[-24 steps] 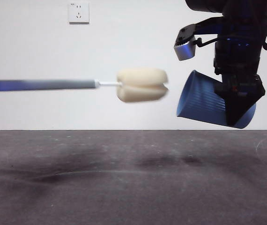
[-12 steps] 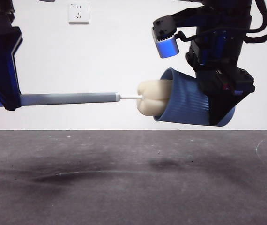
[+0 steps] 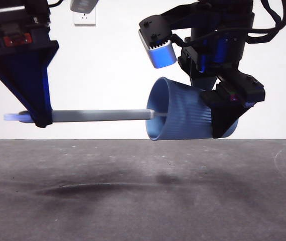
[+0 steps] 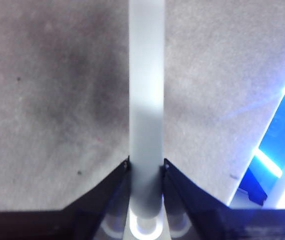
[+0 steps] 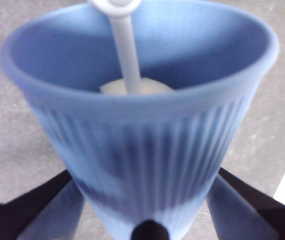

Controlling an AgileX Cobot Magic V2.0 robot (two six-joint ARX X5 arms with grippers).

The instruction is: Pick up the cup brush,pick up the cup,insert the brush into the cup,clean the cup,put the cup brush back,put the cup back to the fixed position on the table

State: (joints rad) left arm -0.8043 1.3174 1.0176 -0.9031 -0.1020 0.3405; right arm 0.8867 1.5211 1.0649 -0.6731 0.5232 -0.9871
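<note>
My left gripper [image 3: 35, 118] is shut on the grey handle of the cup brush [image 3: 100, 115] near its white looped end and holds it level above the table [image 3: 133, 191]. The handle also shows in the left wrist view [image 4: 146, 100]. My right gripper [image 3: 226, 123] is shut on the light blue ribbed cup [image 3: 183, 118], held on its side in the air with its mouth toward the brush. The brush's cream sponge head [image 5: 132, 87] sits deep inside the cup [image 5: 142, 150], hidden in the front view.
A white wall with a socket [image 3: 84, 17] stands behind. Faint shadows lie on the table below the arms.
Both grippers moved toward each other. The sponge head went from outside the cup, to its mouth, to fully inside it. The cup's mouth turned more level toward the brush.
</note>
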